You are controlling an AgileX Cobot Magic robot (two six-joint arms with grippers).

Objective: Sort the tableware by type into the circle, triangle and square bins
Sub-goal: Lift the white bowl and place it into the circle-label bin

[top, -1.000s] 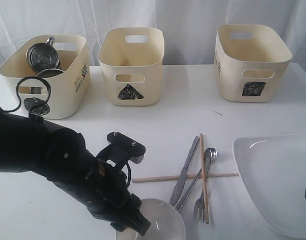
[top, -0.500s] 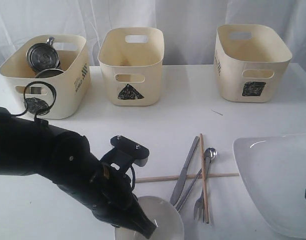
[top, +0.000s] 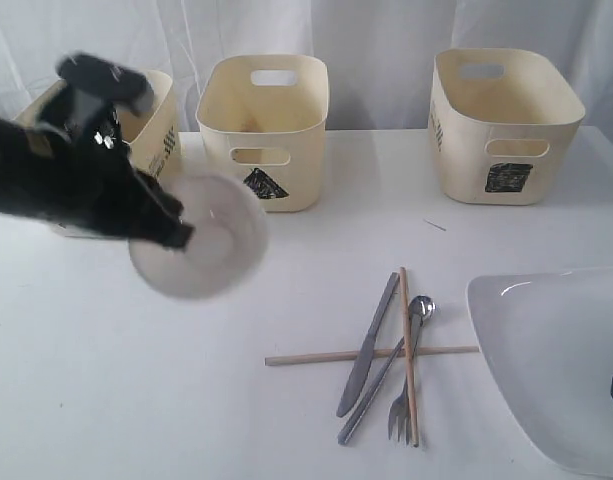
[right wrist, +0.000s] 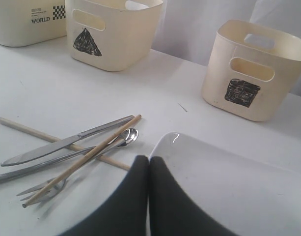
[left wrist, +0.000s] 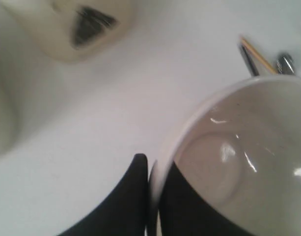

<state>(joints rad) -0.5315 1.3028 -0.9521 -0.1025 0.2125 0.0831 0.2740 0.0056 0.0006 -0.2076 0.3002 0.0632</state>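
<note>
White tabletop (top: 306, 290) under a pale curtain (top: 386, 30), three cream tubs along its far edge. Clamped on the rim of the white bowl (top: 198, 250): the left hand (top: 181, 236), one finger (left wrist: 133, 196) outside the wall, the other inside, nearly together with only the rim between them. Held clear of the tabletop, in front of the gap between the round-marked tub (top: 158, 135) and the triangle tub (top: 266, 130), and tipped so that the mouth faces the exterior camera. Reaching in from the left edge across the front of the round-marked tub, blurred, with the wrist above the bowl. Clenched, fingers pressed flat together: the right hand (right wrist: 149, 164), held well above the tabletop at the right side of the big white plate (right wrist: 229, 191). At far right, well apart from the bowl, the square-marked tub (top: 506, 125). Between bowl and plate, the cutlery (top: 364, 360) in a loose bunch: knife, spoon and fork lying roughly near to far, slightly slanted. Across them from left to right, one chopstick (top: 316, 357); crossing it and running near to far, the other chopstick (top: 405, 300).
</note>
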